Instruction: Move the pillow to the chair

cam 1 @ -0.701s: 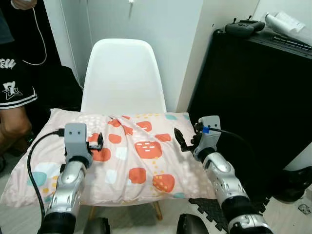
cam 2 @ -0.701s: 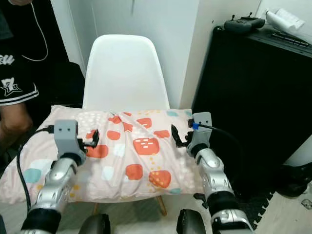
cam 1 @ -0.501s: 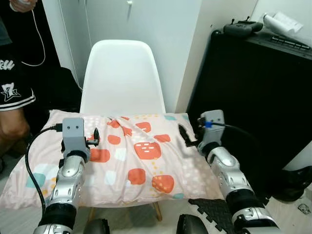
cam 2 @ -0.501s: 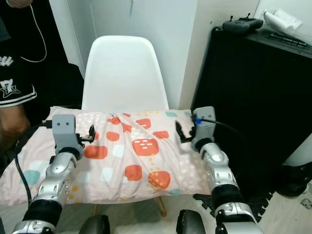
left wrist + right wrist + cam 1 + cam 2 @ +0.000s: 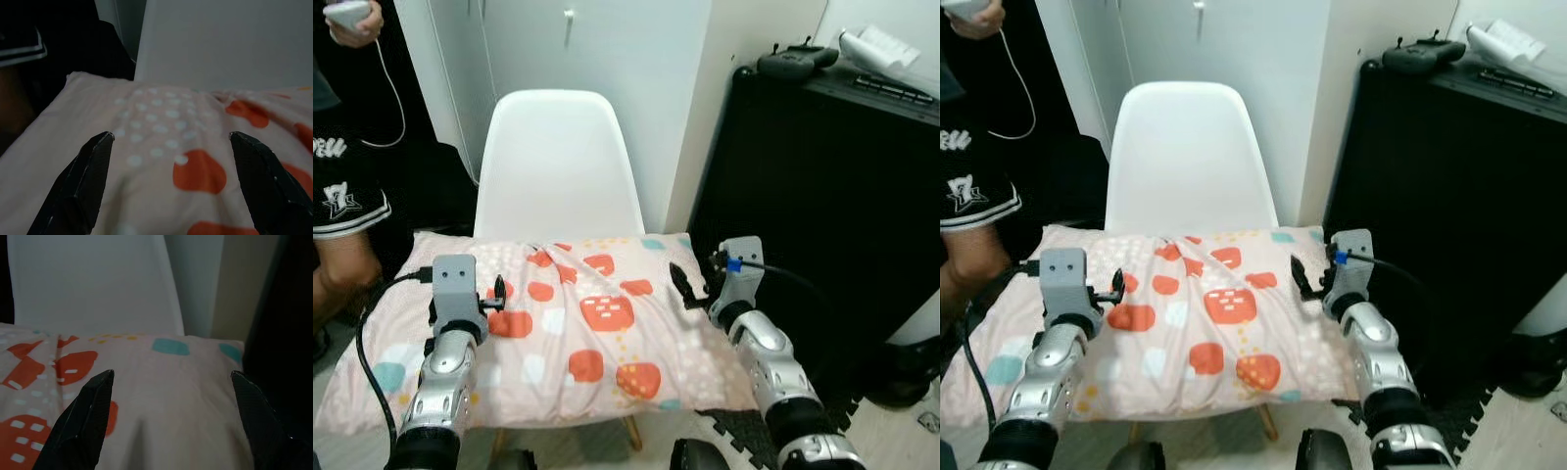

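Observation:
The pink pillow (image 5: 578,333), with red and teal patches, lies across the seat of the white chair (image 5: 558,157) and overhangs it on both sides. My left gripper (image 5: 499,292) is open just above the pillow's left part, and its black fingers (image 5: 83,181) stand wide over the dotted cloth. Near the pillow's right end, by the teal patch, my right gripper (image 5: 677,284) is also open. In the right wrist view the fingers (image 5: 83,426) frame the pillow (image 5: 146,396) with nothing held between them.
A tall black cabinet (image 5: 832,196) stands close on the right, with a controller (image 5: 793,57) on top. A person (image 5: 342,196) stands at the left holding a white device. Dark foam mat (image 5: 734,421) lies on the floor by the chair's right leg. White wall is behind.
The whole view has shifted slightly, so the camera moved. Both grippers stay open over the pillow. The pillow has not moved on the seat.

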Robot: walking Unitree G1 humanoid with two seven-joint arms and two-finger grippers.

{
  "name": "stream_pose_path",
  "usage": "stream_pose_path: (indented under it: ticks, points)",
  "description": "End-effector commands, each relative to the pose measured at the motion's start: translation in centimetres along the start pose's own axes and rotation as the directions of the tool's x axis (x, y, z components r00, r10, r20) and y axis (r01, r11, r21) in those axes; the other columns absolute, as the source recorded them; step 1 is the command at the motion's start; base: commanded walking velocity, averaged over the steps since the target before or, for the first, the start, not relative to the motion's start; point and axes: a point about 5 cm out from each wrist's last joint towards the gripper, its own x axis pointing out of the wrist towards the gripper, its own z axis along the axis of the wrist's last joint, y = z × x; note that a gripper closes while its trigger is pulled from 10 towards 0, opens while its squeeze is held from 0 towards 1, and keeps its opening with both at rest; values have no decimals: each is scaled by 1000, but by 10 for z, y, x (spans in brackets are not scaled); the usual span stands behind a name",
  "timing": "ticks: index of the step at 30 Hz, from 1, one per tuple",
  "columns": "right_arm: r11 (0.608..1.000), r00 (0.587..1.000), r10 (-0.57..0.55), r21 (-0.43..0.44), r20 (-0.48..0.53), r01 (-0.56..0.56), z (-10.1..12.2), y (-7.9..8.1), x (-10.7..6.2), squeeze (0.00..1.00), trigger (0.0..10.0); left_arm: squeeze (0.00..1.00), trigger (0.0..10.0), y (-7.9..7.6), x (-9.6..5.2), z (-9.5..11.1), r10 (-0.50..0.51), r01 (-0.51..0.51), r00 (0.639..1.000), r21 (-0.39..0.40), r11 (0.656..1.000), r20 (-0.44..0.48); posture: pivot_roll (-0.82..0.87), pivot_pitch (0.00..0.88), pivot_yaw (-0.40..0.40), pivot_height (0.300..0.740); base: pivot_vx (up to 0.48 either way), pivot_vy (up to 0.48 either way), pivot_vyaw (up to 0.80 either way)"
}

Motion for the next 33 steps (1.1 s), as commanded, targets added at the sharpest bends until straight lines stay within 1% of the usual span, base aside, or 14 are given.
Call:
stream_pose_path:
  ticks: [1, 4, 6, 10, 19, 21, 24, 26, 28, 29, 31, 33]
  points:
    - [1000, 1000, 16, -12, -20, -16, -4, 4, -2, 0, 10000, 0, 10000, -5, 0, 0, -19, 19, 1000, 13, 1000, 10, 73, 73, -85, 651, 0, 0, 0]
    - [1000, 999, 12, -10, -35, -12, -9, 5, -4, 0, 10000, 0, 10000, -6, -2, 0, -17, 17, 1000, 9, 1000, 8, 72, 73, -82, 656, 0, 0, 0]
    - [999, 998, -2, -41, -56, 0, -12, 4, -5, 0, 10000, 0, 10000, -9, -3, 0, -29, 29, 1000, 0, 1000, 5, 73, 68, -84, 656, 0, 0, 0]
    - [999, 998, -6, -43, -65, 3, -16, 3, -9, 0, 10000, 0, 10000, -12, -6, -4, -34, 34, 999, 7, 999, -7, 76, 55, -81, 656, 0, 0, 0]
    - [999, 997, -6, -42, -75, 3, -19, 2, -11, 0, 10000, 0, 10000, -11, -7, -10, -10, 11, 999, 20, 1000, -38, 81, 56, -86, 656, 0, 0, 0]
    - [998, 996, -5, -59, -89, 0, -21, 3, -11, 0, 10000, 0, 10000, -12, -7, -9, -12, 13, 999, 18, 1000, -38, 80, 62, -83, 656, 0, 0, 0]
    - [999, 995, -14, -53, -96, 9, -22, 2, -11, 0, 10000, 0, 10000, -12, -7, -9, -15, 16, 999, 16, 1000, -38, 80, 63, -82, 656, 0, 0, 0]
    - [1000, 994, -15, -26, -106, 12, -23, 0, -11, 0, 10000, 0, 10000, -12, -8, -11, -15, 16, 999, 15, 1000, -50, 77, 63, -81, 656, 0, 0, 0]
    - [1000, 994, -13, -22, -110, 11, -23, 0, -11, 0, 10000, 0, 10000, -13, -8, -11, -15, 15, 999, 12, 1000, -53, 77, 63, -81, 656, 0, 0, 0]
    - [1000, 994, -11, -2, -106, 11, -23, -1, -12, 0, 10000, 0, 10000, -13, -8, -11, -14, 14, 999, 10, 1000, -53, 80, 63, -81, 656, 0, 0, 0]
    - [1000, 994, -12, 0, -105, 12, -22, -2, -13, 0, 10000, 0, 10000, -14, -7, -10, -13, 14, 999, 8, 1000, -51, 83, 62, -82, 661, 0, 0, 0]
    - [1000, 994, -14, -6, -110, 14, -22, -3, -13, 0, 10000, 0, 10000, -15, -7, -9, -13, 13, 999, 5, 1000, -49, 85, 61, -81, 676, 0, 0, 0]
